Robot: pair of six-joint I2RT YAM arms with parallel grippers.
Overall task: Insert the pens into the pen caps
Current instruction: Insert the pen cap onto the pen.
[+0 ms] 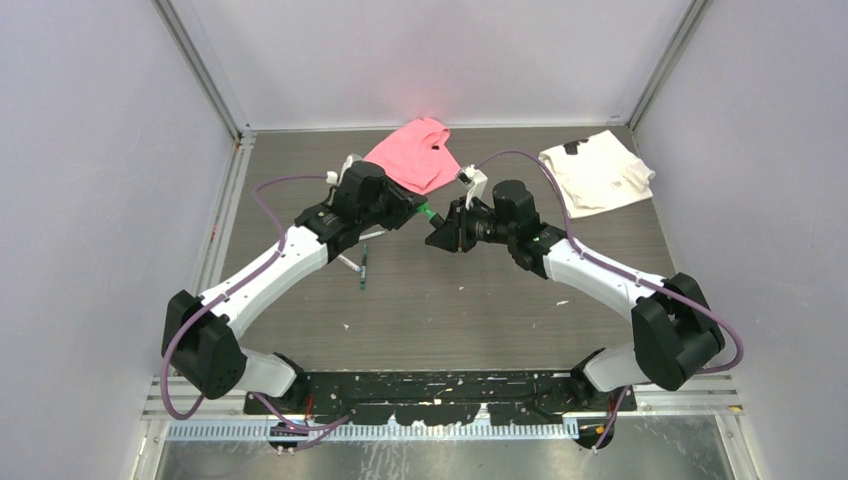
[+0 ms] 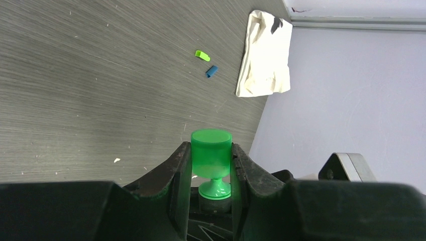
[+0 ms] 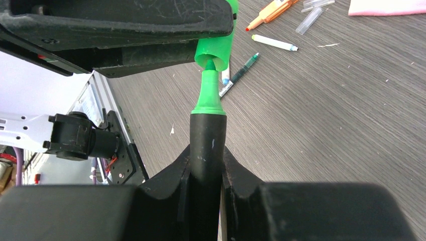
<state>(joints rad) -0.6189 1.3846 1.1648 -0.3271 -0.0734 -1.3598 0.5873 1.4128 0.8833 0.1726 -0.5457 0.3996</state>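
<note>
My left gripper (image 2: 211, 147) is shut on a bright green pen cap (image 2: 211, 156), which stands upright between the fingertips. My right gripper (image 3: 207, 156) is shut on the black barrel of a stubby highlighter (image 3: 207, 133). Its green tip (image 3: 208, 95) points at the cap (image 3: 217, 47), and the narrow end sits in the cap's mouth while the wide collar stays outside. In the top view both grippers meet above mid-table, left (image 1: 415, 208) and right (image 1: 446, 232), with the cap (image 1: 428, 214) between them. Other pens lie on the table: orange (image 3: 269, 12), white-bodied (image 3: 274, 42) and dark green (image 3: 243, 68).
A loose green cap (image 2: 202, 55) and a blue cap (image 2: 211, 72) lie near a white cloth (image 2: 266, 55). Clear caps (image 3: 309, 20) lie by the orange pen. A pink cloth (image 1: 415, 155) sits behind the grippers and the white cloth (image 1: 597, 172) at back right. Walls enclose three sides.
</note>
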